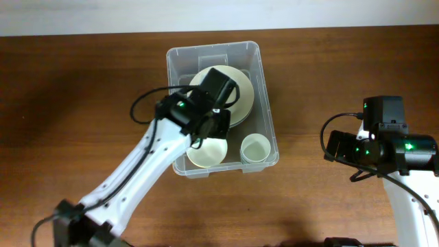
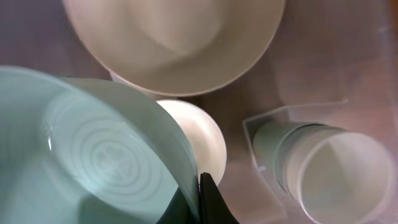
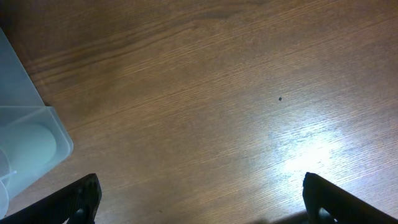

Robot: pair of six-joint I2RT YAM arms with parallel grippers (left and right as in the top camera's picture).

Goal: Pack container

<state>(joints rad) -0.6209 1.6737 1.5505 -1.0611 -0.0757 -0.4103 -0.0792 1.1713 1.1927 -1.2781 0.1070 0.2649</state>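
Note:
The clear plastic container stands at the table's middle. In it lie a cream bowl at the front left and a pale cup at the front right. My left gripper is inside the container, shut on the rim of a pale green bowl that it holds tilted. In the left wrist view the fingers pinch the bowl's edge above a large cream bowl, a small cream bowl and the cup. My right gripper is open and empty over bare wood.
The container's front right corner shows at the left of the right wrist view. The right arm sits over brown wooden table right of the container. The left arm reaches in from the front left.

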